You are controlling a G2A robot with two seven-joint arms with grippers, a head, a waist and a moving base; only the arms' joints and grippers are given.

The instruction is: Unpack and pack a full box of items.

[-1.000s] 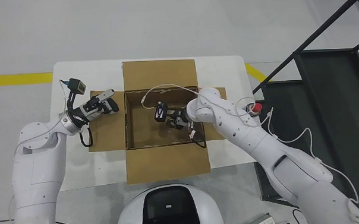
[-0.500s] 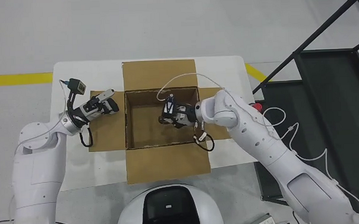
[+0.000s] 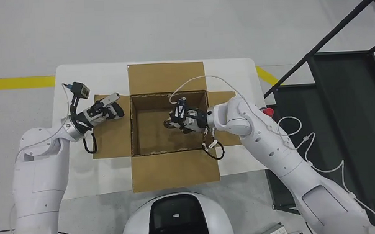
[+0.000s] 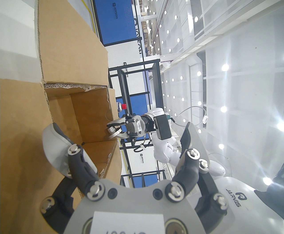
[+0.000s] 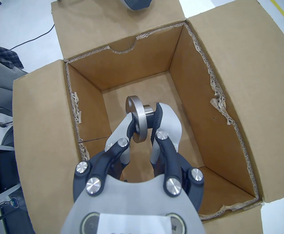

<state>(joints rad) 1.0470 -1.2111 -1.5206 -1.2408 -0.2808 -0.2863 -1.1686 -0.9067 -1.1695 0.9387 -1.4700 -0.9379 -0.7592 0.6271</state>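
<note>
An open cardboard box [image 3: 167, 77] sits on the table [image 3: 86, 74], flaps spread flat. The right gripper [image 5: 144, 115] is clamped on a metal flange [image 5: 138, 120] over the middle of the opening, clear of every wall; the left wrist view puts it about level with the rim. The left gripper [image 3: 114, 106], fingers apart, hovers over the box's left flap.

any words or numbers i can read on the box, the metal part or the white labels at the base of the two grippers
Cardboard box: no print on the flaps and walls that show.
Metal flange: no marking visible.
Right gripper, right base label: cut off at the picture's edge, unreadable.
Left gripper, left base label: only the tops of characters show, unreadable.
</note>
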